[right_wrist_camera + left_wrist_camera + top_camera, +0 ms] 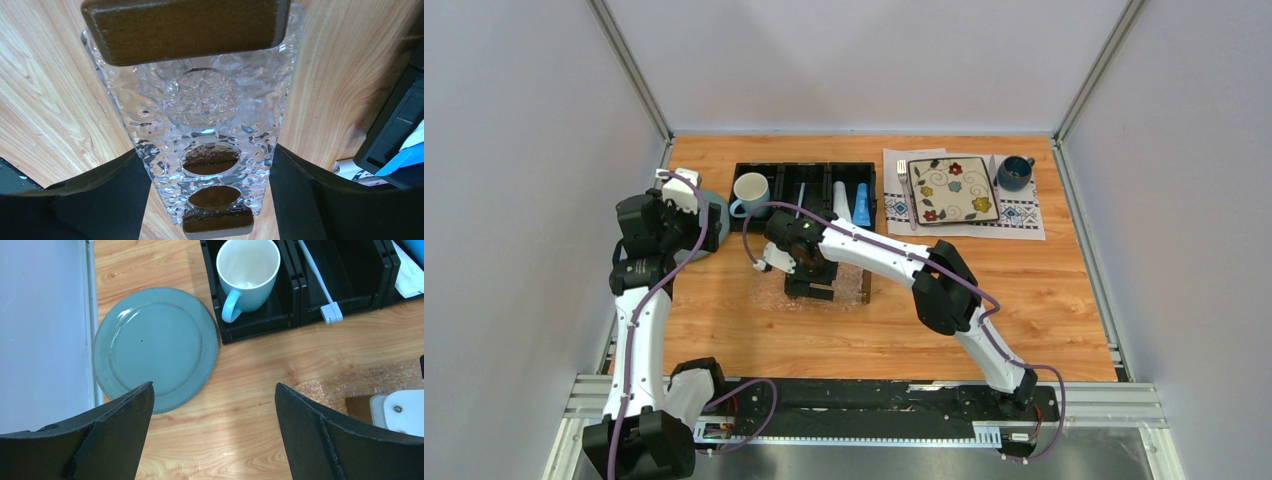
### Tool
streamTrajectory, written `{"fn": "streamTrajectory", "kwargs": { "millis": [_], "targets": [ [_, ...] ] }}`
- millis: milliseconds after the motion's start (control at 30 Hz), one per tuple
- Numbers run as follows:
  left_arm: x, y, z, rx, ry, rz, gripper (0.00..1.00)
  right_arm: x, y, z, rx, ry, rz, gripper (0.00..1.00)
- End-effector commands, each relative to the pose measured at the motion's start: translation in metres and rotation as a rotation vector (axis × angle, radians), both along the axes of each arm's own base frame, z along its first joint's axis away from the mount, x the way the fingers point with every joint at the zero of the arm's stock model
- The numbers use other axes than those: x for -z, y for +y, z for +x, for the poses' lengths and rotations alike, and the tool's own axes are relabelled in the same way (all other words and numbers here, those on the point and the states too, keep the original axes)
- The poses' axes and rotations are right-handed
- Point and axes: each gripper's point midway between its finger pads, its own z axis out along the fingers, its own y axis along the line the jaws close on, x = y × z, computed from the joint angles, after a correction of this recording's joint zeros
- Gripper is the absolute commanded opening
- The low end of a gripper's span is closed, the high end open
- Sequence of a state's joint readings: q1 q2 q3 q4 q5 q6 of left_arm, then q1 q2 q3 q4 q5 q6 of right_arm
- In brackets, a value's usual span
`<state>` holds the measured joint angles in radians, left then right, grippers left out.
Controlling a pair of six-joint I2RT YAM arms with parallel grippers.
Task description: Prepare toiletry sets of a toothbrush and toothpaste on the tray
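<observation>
The clear textured tray point(205, 100) with a dark wooden bar at each short end sits between the jaws of my right gripper point(210, 155), whose fingers point(115, 185) are opening at both long sides. From above, that gripper point(809, 283) is over the tray point(856, 280) at mid-table. The toothbrush point(320, 282) lies in the middle compartment of the black organizer point(804, 168). A white toothpaste tube point(841, 197) and a blue one point(862, 205) lie in its right compartment. My left gripper point(214, 390) hangs open and empty over the teal plate.
A teal plate point(155, 347) lies at the table's left edge. A pale blue mug point(247, 272) stands in the organizer's left compartment. At the back right, a placemat point(1024, 215) carries a floral square plate point(951, 188), a fork point(906, 190) and a dark blue cup point(1014, 172).
</observation>
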<state>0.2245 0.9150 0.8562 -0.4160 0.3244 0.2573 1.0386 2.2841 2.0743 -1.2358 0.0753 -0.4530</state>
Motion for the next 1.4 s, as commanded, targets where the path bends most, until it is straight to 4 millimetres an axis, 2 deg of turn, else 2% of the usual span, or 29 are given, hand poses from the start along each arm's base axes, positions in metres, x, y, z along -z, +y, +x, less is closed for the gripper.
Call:
{"fn": "streamTrajectory", "kwargs": {
  "millis": [0,67,200,433,667,1000,1100,1133,1167,1267,1367],
  "targets": [
    [-0.009,0.0,0.0,0.021,-0.039,0.023,0.98,-0.021,0.002,0.0,0.017,-0.033,0.03,0.82],
    [-0.01,0.0,0.0,0.021,-0.039,0.023,0.98,-0.022,0.002,0.001,0.017,-0.038,0.028,0.84],
    [-0.009,0.0,0.0,0.023,-0.036,0.023,0.98,-0.023,0.001,0.001,0.014,-0.042,0.028,0.95],
    [-0.01,-0.001,0.0,0.028,-0.038,0.02,0.98,-0.03,0.002,0.003,0.014,-0.054,0.036,1.0],
    [-0.01,-0.003,0.002,0.04,-0.037,0.02,0.98,-0.049,0.004,0.004,0.021,-0.074,0.075,1.0],
    [-0.009,-0.013,0.012,0.08,-0.008,-0.056,0.98,-0.103,0.009,-0.004,0.04,-0.099,0.227,1.0],
    [-0.01,-0.013,0.023,0.089,-0.008,-0.062,0.98,-0.128,0.008,-0.002,0.047,-0.128,0.289,1.0],
    [-0.004,-0.012,0.028,0.093,0.011,-0.069,0.98,-0.139,0.005,-0.001,0.055,-0.14,0.314,1.0],
    [-0.008,-0.013,0.033,0.1,0.002,-0.07,0.98,-0.145,0.004,0.0,0.058,-0.145,0.327,1.0],
    [-0.002,-0.013,0.049,0.124,0.034,-0.087,0.96,-0.162,-0.006,0.006,0.084,-0.166,0.364,1.0],
    [0.004,-0.013,0.066,0.143,0.061,-0.082,0.96,-0.168,-0.017,0.012,0.106,-0.174,0.376,1.0]
  ]
}}
